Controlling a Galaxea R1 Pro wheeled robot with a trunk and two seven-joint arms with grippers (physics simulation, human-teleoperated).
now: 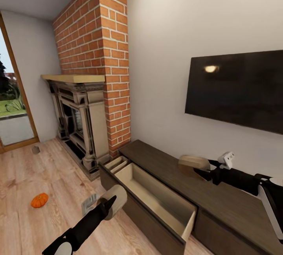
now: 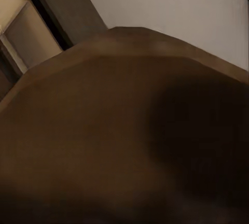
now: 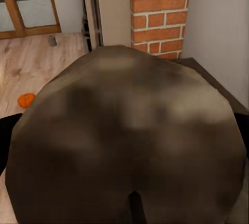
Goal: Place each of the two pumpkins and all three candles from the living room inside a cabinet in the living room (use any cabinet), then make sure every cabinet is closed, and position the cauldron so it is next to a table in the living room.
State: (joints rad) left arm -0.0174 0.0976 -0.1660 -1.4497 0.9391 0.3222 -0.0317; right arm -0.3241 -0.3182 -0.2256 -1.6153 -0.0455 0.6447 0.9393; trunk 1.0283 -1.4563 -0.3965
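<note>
The long dark-brown cabinet (image 1: 220,196) runs along the wall under the TV, with one drawer (image 1: 157,196) pulled out and its pale inside bare. My left gripper (image 1: 111,204) is shut on a cream candle (image 1: 118,204), held just in front of the drawer's far end. That candle (image 2: 124,130) looms close and dark in the left wrist view. My right gripper (image 1: 201,172) is shut on a second candle (image 1: 192,164) above the cabinet top; it bulks large (image 3: 129,141) in the right wrist view. One orange pumpkin (image 1: 39,200) (image 3: 26,99) lies on the wood floor.
A brick chimney and stone fireplace (image 1: 84,125) stand left of the cabinet. The black TV (image 1: 239,90) hangs on the wall above it. A small grey object (image 1: 36,149) sits on the floor near the glass door (image 1: 11,121). Open wood floor spreads in front.
</note>
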